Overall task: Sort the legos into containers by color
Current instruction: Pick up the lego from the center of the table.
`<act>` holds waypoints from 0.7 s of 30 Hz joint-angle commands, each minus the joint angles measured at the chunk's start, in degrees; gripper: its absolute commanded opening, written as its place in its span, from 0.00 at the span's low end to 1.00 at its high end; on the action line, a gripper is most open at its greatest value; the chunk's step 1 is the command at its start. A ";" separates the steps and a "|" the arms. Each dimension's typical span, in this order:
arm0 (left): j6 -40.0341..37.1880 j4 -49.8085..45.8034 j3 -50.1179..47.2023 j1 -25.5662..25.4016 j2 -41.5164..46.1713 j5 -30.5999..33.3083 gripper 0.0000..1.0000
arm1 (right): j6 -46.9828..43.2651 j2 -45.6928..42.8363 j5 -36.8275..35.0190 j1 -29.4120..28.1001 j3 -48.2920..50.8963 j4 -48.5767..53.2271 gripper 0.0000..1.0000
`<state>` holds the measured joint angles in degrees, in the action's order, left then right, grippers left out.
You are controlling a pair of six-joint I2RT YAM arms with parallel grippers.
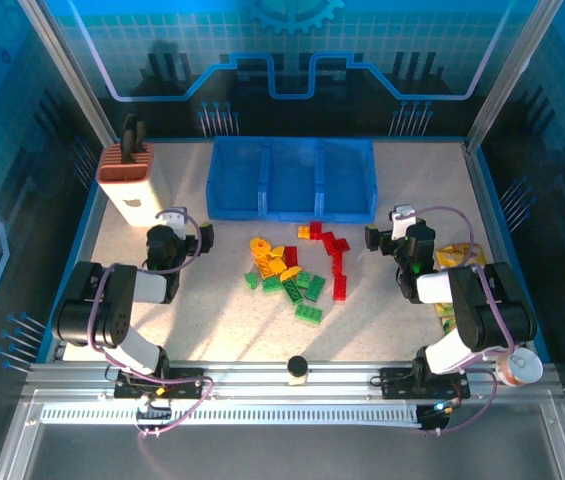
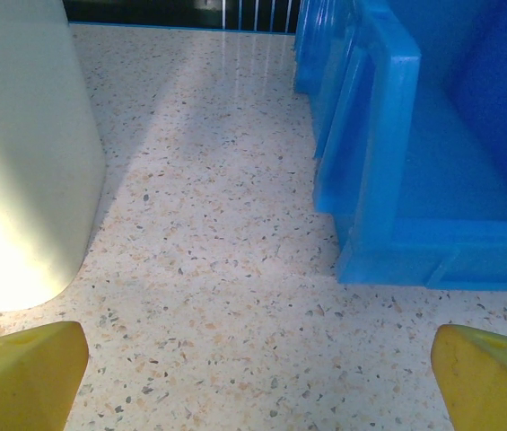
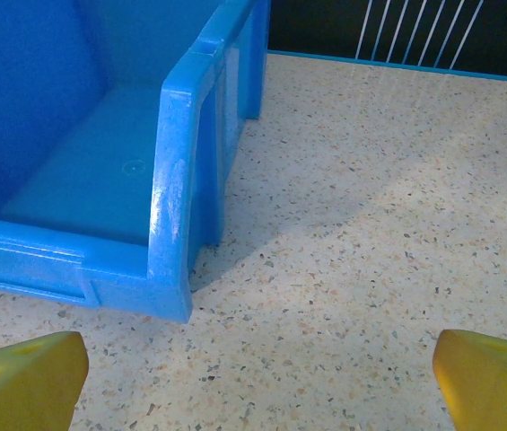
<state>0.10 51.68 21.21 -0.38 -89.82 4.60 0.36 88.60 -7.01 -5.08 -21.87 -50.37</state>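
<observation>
The legos lie in a loose pile mid-table: red ones (image 1: 330,252), yellow-orange ones (image 1: 270,256) and green ones (image 1: 302,292). Behind them stand the containers (image 1: 292,182), a translucent blue tray of three joined bins, nothing visible in them. My left gripper (image 1: 182,228) hovers low by the tray's front-left corner (image 2: 361,260), open, yellow fingertips (image 2: 21,377) wide apart over bare table. My right gripper (image 1: 399,230) is beside the front-right corner (image 3: 170,287), also open, fingertips (image 3: 491,377) spread with nothing between them. Both grippers are apart from the pile.
A brown-and-white block with black handles (image 1: 130,182) stands back left; its pale side (image 2: 20,162) is close on the left gripper's left. Yellow and green snack packets (image 1: 459,262) lie by the right arm. A small dark-topped cylinder (image 1: 297,369) sits on the front rail.
</observation>
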 commanded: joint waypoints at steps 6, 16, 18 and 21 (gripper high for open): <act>1.12 -18.38 6.02 -5.83 13.58 22.76 0.99 | -3.33 -15.29 -3.77 -3.85 -8.56 23.56 1.00; 29.60 -77.04 24.23 -5.83 29.27 9.89 0.99 | 34.49 -25.88 31.36 3.75 -6.54 33.36 1.00; 31.71 -78.59 22.73 -6.20 30.97 3.85 0.99 | 35.72 -27.36 33.13 2.28 -7.41 38.38 1.00; 34.27 -77.79 18.80 -7.30 37.01 -3.73 0.99 | 33.88 -31.97 29.85 -2.72 -8.53 45.67 1.00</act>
<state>28.71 -17.72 42.81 -6.94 -57.49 12.12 29.39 60.88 17.08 -4.78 -29.45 -12.69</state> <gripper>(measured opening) 0.995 0.996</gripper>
